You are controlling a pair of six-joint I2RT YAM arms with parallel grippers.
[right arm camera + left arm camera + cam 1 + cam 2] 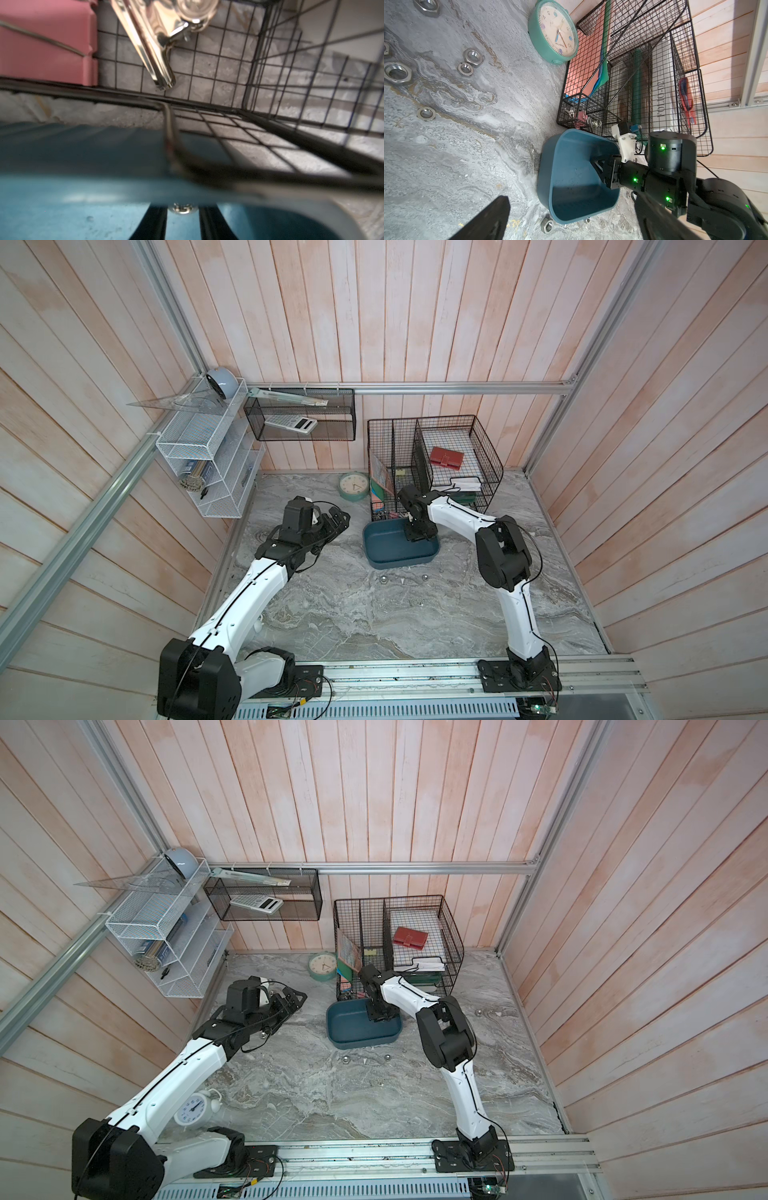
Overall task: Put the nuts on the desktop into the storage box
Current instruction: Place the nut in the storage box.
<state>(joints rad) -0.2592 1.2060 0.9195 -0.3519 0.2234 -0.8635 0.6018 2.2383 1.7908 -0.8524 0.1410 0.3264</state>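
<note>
The right gripper (417, 536) points down inside the storage box (395, 563) with 1 nut (182, 207) between its narrowly parted jaws, over the box floor. Blur hides whether the nut is pinched or freed, and both top views hide it. The left gripper (341, 519), jaws fully released, is nearer the loose nuts (426, 113) on the desktop (374, 622).

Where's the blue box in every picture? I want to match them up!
In a top view: the storage box is mid-picture, in front of the wire organiser.
In a top view: it is just left of centre.
Left wrist view: it stands beside the organiser.
Right wrist view: its blurred blue wall fills the foreground, close up.
Shared landmark: the black wire organiser, in all four.
</note>
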